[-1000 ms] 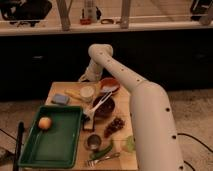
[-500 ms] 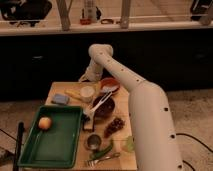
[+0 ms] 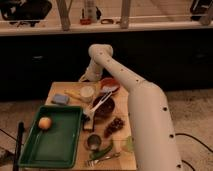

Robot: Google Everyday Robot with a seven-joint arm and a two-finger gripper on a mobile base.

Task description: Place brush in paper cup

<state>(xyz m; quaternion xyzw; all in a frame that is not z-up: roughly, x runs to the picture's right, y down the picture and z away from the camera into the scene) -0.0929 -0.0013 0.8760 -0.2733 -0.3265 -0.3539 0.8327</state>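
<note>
The brush (image 3: 98, 106) lies slanted over the left rim of the dark bowl (image 3: 107, 107), its white handle pointing up right and its dark head (image 3: 89, 123) resting on the table. The paper cup (image 3: 87, 93) stands upright just left of the bowl, near the table's back. My gripper (image 3: 86, 78) hangs at the table's back edge, just behind the paper cup and apart from the brush. The white arm (image 3: 142, 110) runs from the lower right over the table's right side up to its elbow.
A green tray (image 3: 60, 145) at the front left holds an orange fruit (image 3: 45, 122). A blue sponge (image 3: 60, 99), a yellow item (image 3: 73, 94), a red bowl (image 3: 109, 85), grapes (image 3: 115, 127), a metal cup (image 3: 93, 141), a green cup (image 3: 129, 144) and a silver fork (image 3: 102, 159) lie around.
</note>
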